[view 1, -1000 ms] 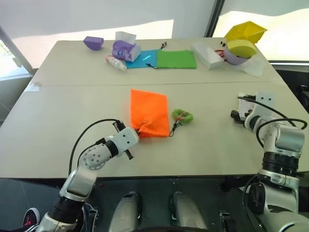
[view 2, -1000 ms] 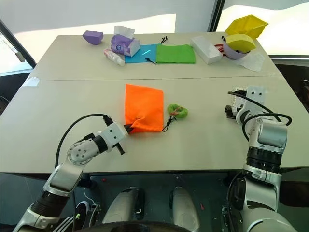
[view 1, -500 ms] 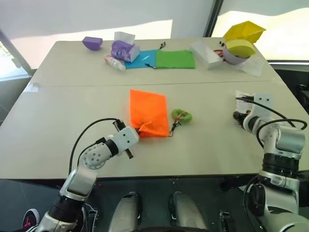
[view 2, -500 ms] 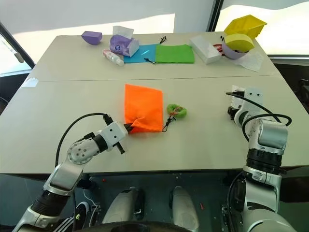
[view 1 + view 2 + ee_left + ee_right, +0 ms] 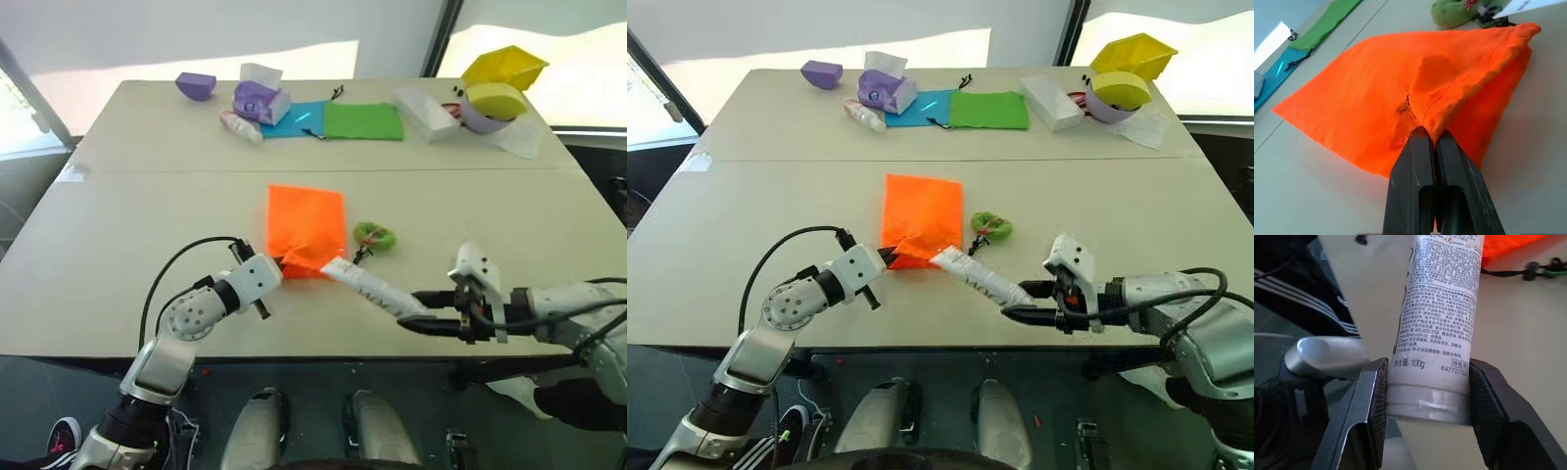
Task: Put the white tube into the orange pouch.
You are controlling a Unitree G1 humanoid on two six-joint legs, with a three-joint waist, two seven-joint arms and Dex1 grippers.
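Right end effector [image 5: 407,311] clamps white tube [image 5: 367,285] | left [image 5: 277,261] pinches orange pouch [image 5: 305,226] | green loop [image 5: 372,234] beside, perhaps touching

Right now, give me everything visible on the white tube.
The white tube is a flat white plastic squeeze tube printed with small dark text, including "100g" near the cap. The right hand grips it at the cap end, one black finger on each side. It is held off the table, running from the hand toward the orange pouch, its flat crimped end at the pouch's near edge, which the left hand pinches. Whether the tip is inside the pouch cannot be told.
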